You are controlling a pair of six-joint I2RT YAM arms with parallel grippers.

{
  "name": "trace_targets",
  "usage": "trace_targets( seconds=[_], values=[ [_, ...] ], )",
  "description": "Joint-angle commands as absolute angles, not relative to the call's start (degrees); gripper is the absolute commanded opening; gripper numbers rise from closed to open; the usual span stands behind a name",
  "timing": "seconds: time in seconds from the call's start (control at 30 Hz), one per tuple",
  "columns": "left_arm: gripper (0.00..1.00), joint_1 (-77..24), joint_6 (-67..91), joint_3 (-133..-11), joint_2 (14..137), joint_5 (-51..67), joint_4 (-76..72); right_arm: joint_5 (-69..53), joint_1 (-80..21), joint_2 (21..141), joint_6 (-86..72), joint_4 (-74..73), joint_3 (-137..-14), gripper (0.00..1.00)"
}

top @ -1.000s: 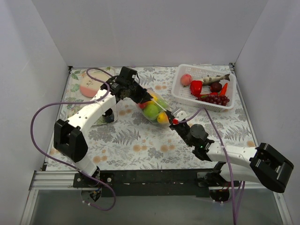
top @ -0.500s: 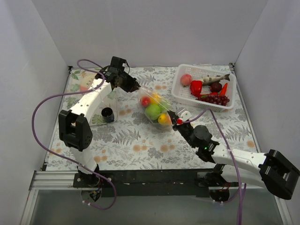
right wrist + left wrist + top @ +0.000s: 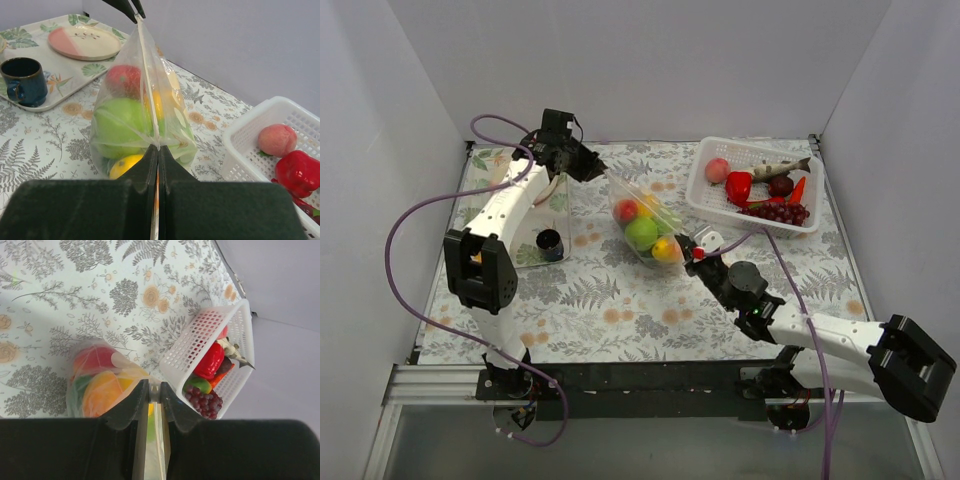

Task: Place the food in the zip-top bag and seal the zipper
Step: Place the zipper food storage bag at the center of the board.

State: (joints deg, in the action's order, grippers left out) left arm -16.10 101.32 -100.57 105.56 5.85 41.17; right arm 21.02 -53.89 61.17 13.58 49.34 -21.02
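Left gripper (image 3: 155, 388) and right gripper (image 3: 158, 149) are clamping opposite zipper (image 3: 146, 70) ends; one zip-top bag (image 3: 181, 142) between is holding apparently five toy fruits (image 3: 117, 132).

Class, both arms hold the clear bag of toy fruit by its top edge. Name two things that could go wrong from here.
1. The jaws pinch only the two ends of the zipper; the fruit in the bag might drag the strip free.
2. The fruit bulges close under the strip, so the middle may not press shut. Whether it is sealed now cannot be told.
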Motion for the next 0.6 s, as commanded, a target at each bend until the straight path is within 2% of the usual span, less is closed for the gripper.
trace_targets(
  seconds=[0.0, 0.13, 0.23, 0.37, 0.47, 0.5, 0.57],
  values=[
    [0.02, -13.10, 98.09, -99.94, 104.15, 5.09, 31.04, 20.31, -52.21, 59.94, 11.52, 50.81, -24.87, 0.01],
    [0.08, -13.10, 95.72, -95.81, 99.60, 6.68, 29.45, 18.81, -51.77, 58.01, 9.50, 47.64, -25.14, 0.01],
    [0.17, -13.10, 93.78, -89.05, 95.38, 5.37, 27.34, 17.23, -51.77, 54.85, 6.95, 44.39, -23.91, 0.01],
    [0.24, -13.01, 91.76, -80.87, 87.82, 5.62, 24.00, 15.48, -51.77, 49.59, 4.57, 41.49, -21.37, 0.01],
    [0.43, -13.01, 90.18, -78.40, 85.35, 7.63, 23.20, 12.32, -51.77, 47.47, 2.99, 38.68, -20.66, 0.01],
    [0.43, -13.09, 89.57, -77.70, 84.73, 8.17, 23.03, 11.70, -51.77, 47.20, 2.55, 38.06, -20.57, 0.01],
    [0.51, -13.10, 88.25, -76.73, 83.50, 8.87, 22.77, 9.86, -51.77, 46.41, 1.23, 36.40, -20.22, 0.01]
  ],
)
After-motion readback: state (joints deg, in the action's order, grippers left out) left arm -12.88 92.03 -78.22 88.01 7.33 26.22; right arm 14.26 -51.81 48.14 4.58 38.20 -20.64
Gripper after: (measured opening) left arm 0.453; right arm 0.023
